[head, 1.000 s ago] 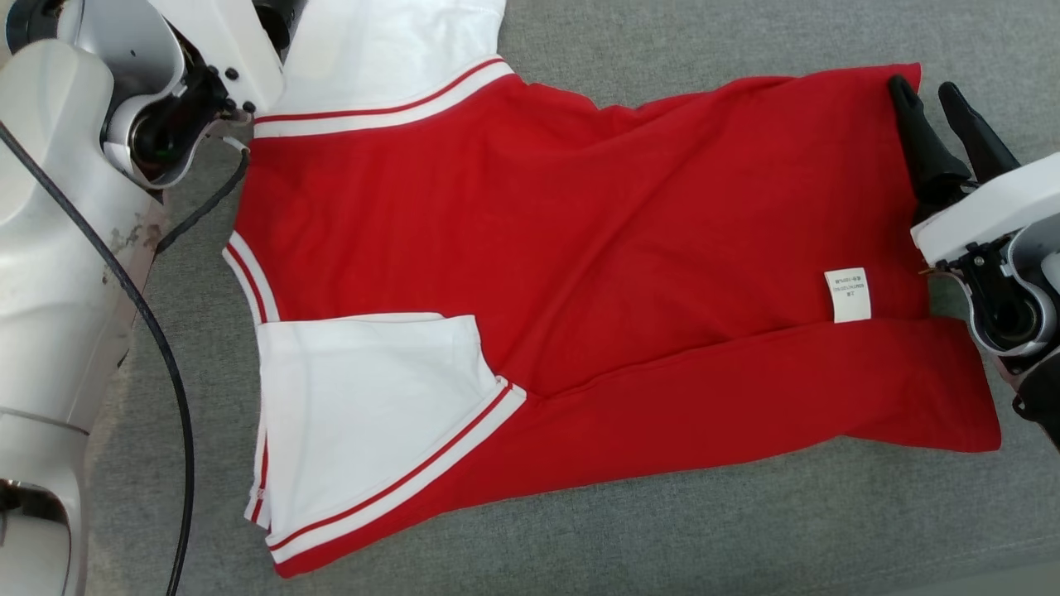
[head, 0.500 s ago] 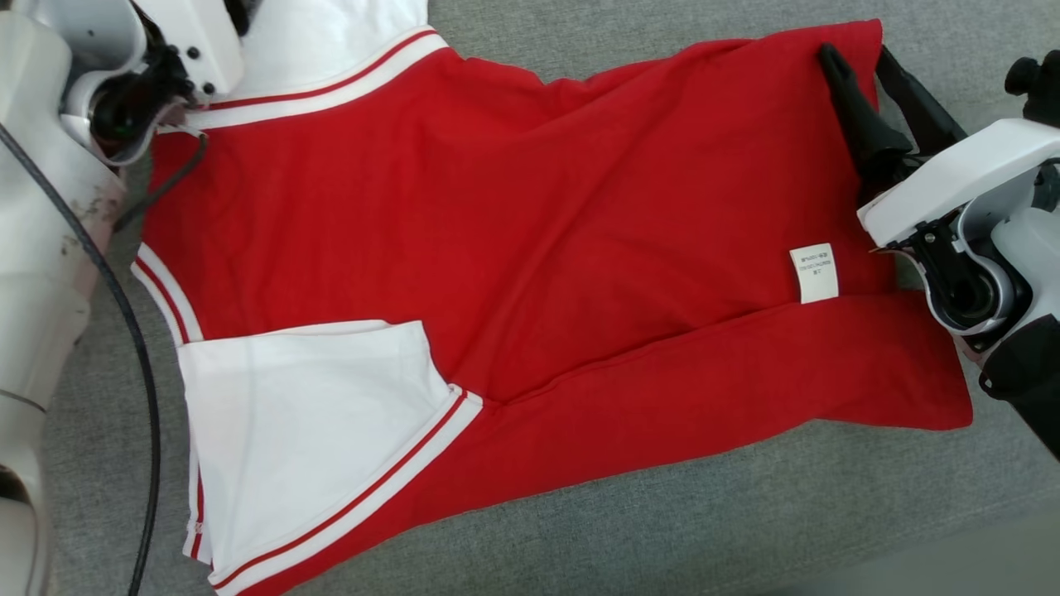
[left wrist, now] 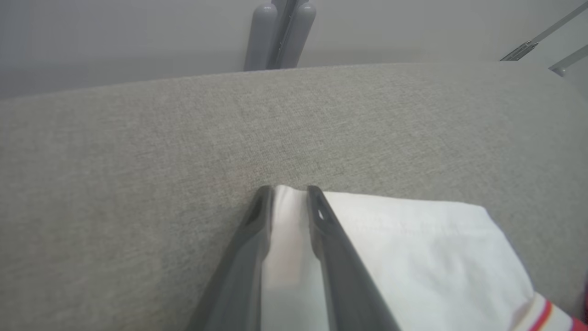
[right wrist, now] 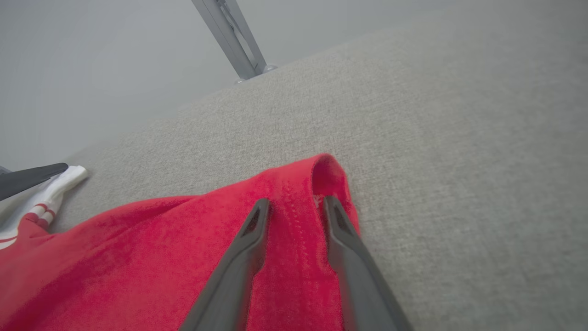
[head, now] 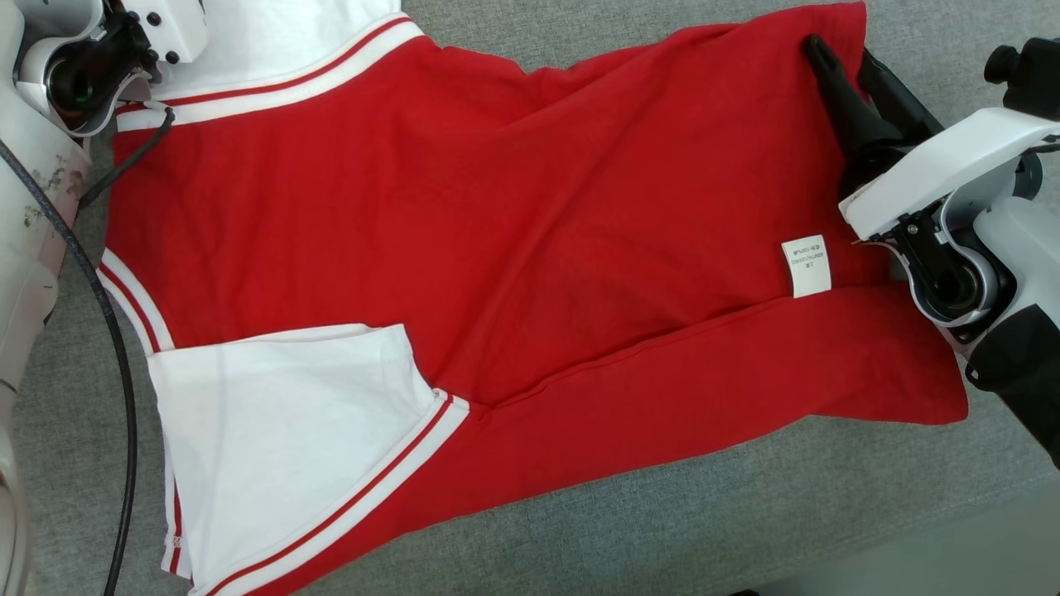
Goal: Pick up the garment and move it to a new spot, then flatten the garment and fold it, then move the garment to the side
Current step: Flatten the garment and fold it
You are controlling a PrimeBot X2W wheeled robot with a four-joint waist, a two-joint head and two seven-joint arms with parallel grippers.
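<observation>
The garment (head: 497,232), a red shirt with white sleeves and striped trim, lies spread on the grey surface, its lower edge folded up. My right gripper (head: 838,54) is at its far right hem corner. In the right wrist view this gripper (right wrist: 296,202) is open, its fingers straddling the raised red hem (right wrist: 321,170). My left gripper (left wrist: 287,191) is open too, with the edge of the far white sleeve (left wrist: 404,239) between its fingers. The left arm's wrist (head: 83,58) shows at the top left of the head view.
A white care label (head: 806,265) lies on the red cloth near the right arm. A black cable (head: 124,414) hangs along the left side. The grey padded surface (head: 662,530) ends at the lower right. Metal legs (left wrist: 280,32) stand beyond its far edge.
The head camera has moved, so the whole picture has slid left and up. Both grippers stay at the same spots on the garment: the far sleeve and the far hem corner.
</observation>
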